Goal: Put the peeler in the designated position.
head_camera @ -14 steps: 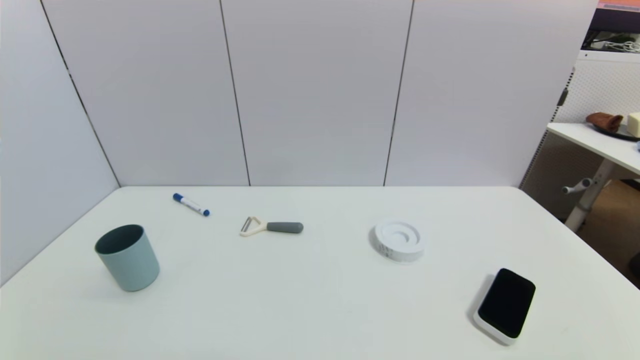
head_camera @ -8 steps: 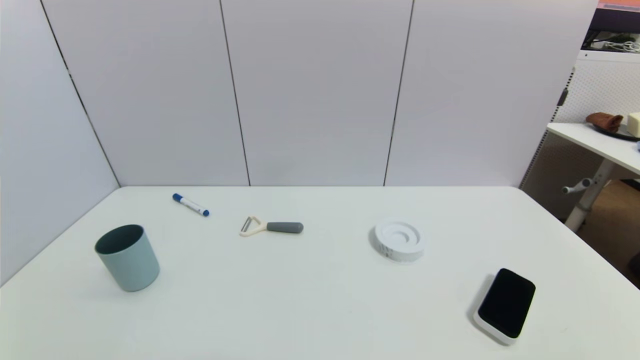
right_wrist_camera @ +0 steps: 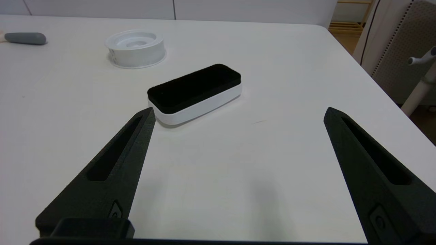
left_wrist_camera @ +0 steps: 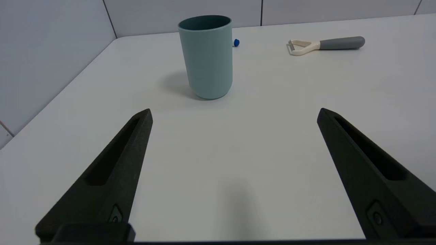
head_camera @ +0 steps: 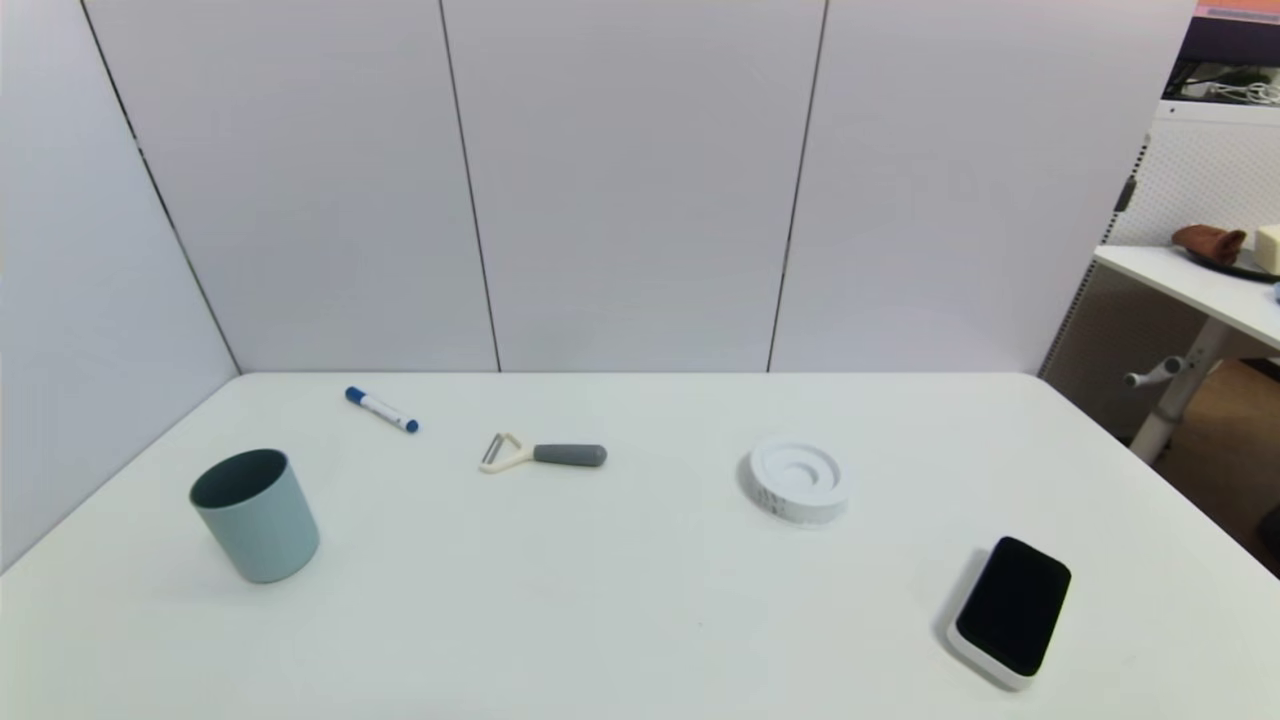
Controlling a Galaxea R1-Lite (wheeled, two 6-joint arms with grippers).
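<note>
Start at your left side: your left gripper (left_wrist_camera: 234,114) hangs low over the near part of the white table (head_camera: 640,620), and its two black fingers (left_wrist_camera: 112,170) are spread wide with nothing between them. You cannot see this gripper from the head camera. Just past it stands a blue-green cup (head_camera: 256,514), upright, near the left edge of the table. Behind the cup, closer to the wall, lies a white marker (head_camera: 382,409) with a blue cap. Next comes the peeler (head_camera: 541,454). It lies flat on the table, by itself, well apart from both grippers. Its cream forked head points toward the marker side and its grey handle points toward your right. Nothing touches it. Moving on to the right, you see a round white ring (head_camera: 798,479) lying flat, well apart from the peeler. Closer to you and farther right lies an eraser (head_camera: 1010,610) with a black top and a white base. Your right gripper (right_wrist_camera: 239,112) hangs low over the near right part of the table, just in front of the eraser. Its black fingers (right_wrist_camera: 112,173) are wide apart too and hold nothing. One fingertip looks close to a corner of the eraser, but it does not touch it.
</note>
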